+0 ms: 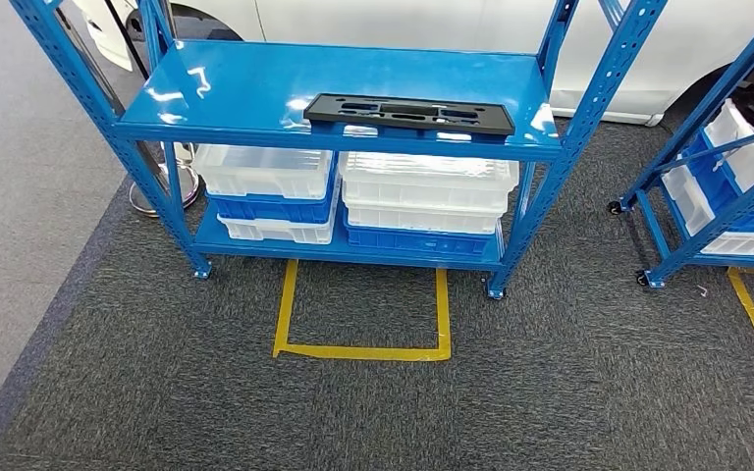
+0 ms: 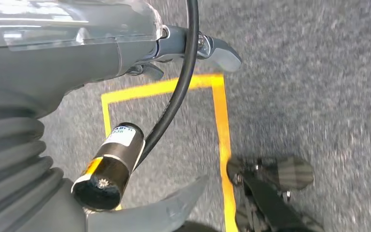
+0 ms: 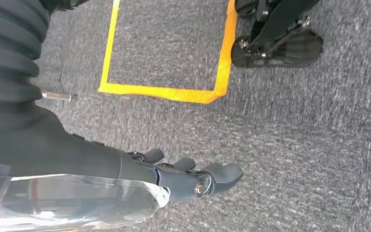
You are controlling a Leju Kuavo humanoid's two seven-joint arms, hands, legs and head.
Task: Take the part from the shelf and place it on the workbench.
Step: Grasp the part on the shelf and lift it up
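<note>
Reaching comes next: both robot hands, left (image 2: 193, 50) and right (image 3: 193, 176), hang holding nothing, fingers loosely apart, so lift them to the black part (image 1: 409, 114) lying flat on the blue shelf (image 1: 255, 88) and grip its 2 ends evenly

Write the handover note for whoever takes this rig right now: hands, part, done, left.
Left hand: hanging over the carpet, holds nothing.
Right hand: hanging over the carpet, fingers loosely extended, holds nothing.
Black part: lies flat near the front edge of the blue shelf's top level, untouched.
Done: robot stands facing the shelf, behind the yellow tape square.
Left: step in, lift the part, carry it to the workbench, set it down.
</note>
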